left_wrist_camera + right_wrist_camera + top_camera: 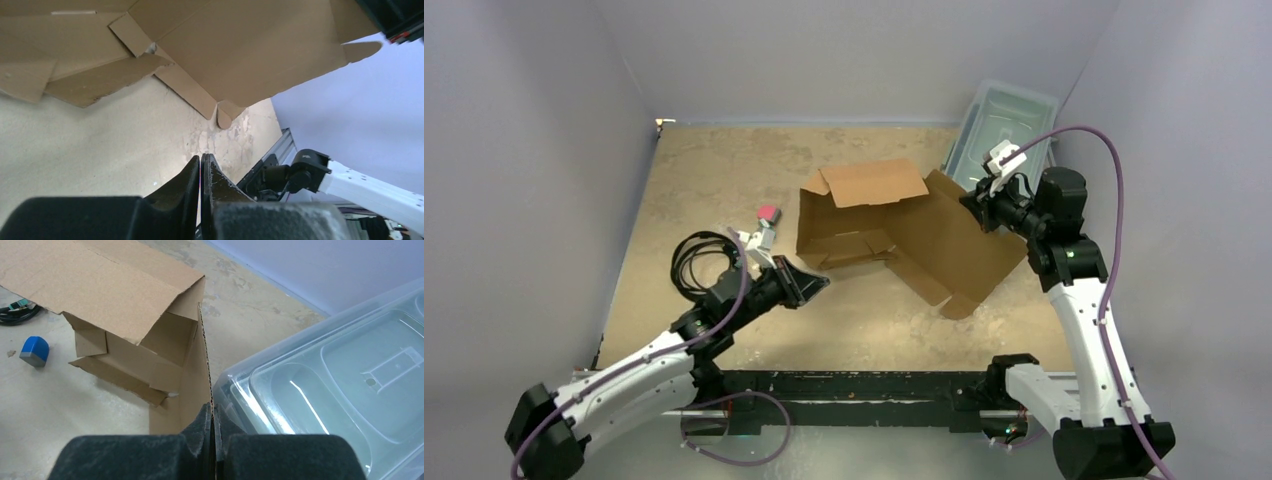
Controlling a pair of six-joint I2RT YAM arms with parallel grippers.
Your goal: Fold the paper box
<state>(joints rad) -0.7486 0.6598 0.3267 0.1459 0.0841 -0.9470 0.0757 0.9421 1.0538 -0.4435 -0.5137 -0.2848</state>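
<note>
Right gripper (213, 409): jaws pinched tight on the thin edge of one upright panel of the plain brown corrugated cardboard paper box (944, 240). The panel's edge runs straight ahead from between the fingers.

The box is half formed. One wide flap leans over its top ahead and to the left of this gripper, the side walls are partly raised, and loose tabs lie inside. A large flat panel spreads over the sandy, mottled table (724, 170).

The clear plastic lidded bin (340, 370) sits just to the right of the right gripper, close against the held panel. I cannot tell whether they touch.

Left gripper (201, 159): jaws pressed together with nothing between them, well above bare table. The box lies ahead of it, near but apart; a flat flap and a rounded tab are its closest parts.

A coil of black cable (696, 262) lies beside this gripper's wrist, on the left. A small red block (768, 213) sits further ahead, left of the box.
</note>
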